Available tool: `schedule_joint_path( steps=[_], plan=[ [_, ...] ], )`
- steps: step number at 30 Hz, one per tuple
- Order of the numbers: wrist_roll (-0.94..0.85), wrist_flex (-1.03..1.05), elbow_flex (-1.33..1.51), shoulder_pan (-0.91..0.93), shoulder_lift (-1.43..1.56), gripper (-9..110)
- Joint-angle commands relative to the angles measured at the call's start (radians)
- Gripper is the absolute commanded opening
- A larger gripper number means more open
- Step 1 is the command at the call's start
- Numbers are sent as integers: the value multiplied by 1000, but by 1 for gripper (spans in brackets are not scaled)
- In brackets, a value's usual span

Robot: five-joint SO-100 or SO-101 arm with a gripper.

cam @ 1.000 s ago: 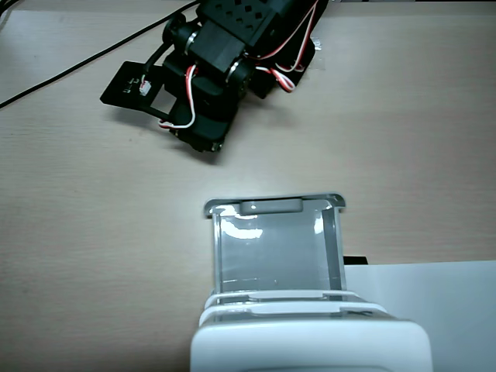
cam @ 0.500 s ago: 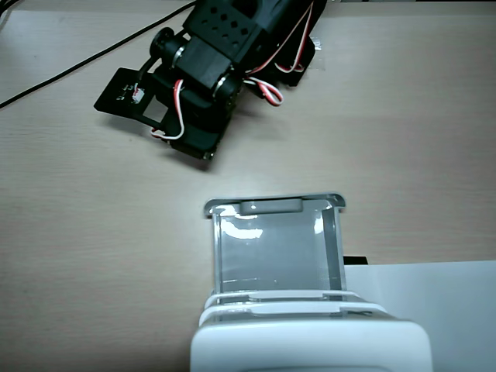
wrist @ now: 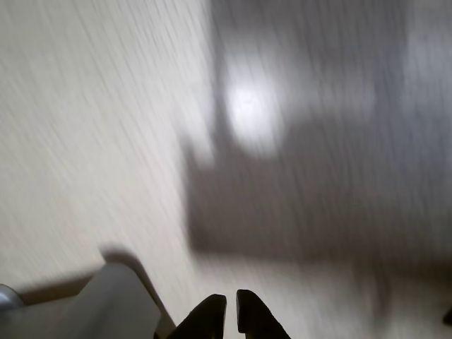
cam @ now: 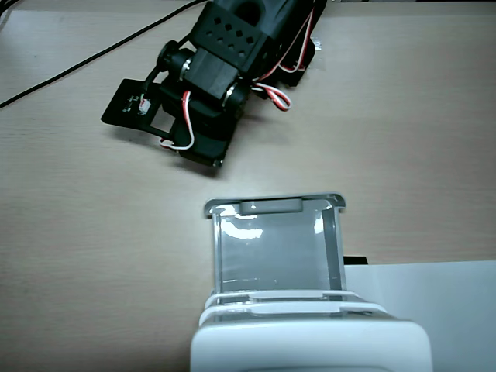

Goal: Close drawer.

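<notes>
The drawer point(cam: 271, 206) is a translucent grey tray with a pale front rim and handle tab. In the fixed view it stands pulled far out of the white cabinet point(cam: 310, 345) and looks empty. The black arm point(cam: 225, 77) hangs over the table just beyond the drawer's front, apart from it, and its fingertips are hidden there. The wrist view is motion-blurred. My gripper point(wrist: 231, 311) shows there as two black fingertips almost together, holding nothing, above bare table. A grey blurred corner point(wrist: 106, 304) at the lower left may be the drawer.
A white paper sheet point(cam: 434, 302) lies to the right of the cabinet. A black cable point(cam: 93, 50) runs across the far left of the wooden table point(cam: 77, 232). The arm's shadow point(wrist: 304, 191) falls on the tabletop.
</notes>
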Motion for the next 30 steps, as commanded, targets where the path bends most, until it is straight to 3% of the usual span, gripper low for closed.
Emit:
schedule_joint_path(
  steps=[1,30],
  plan=[
    [-31,-9,-54,-28,17,0],
    [-52,-155,187,-253,221,0]
  ],
)
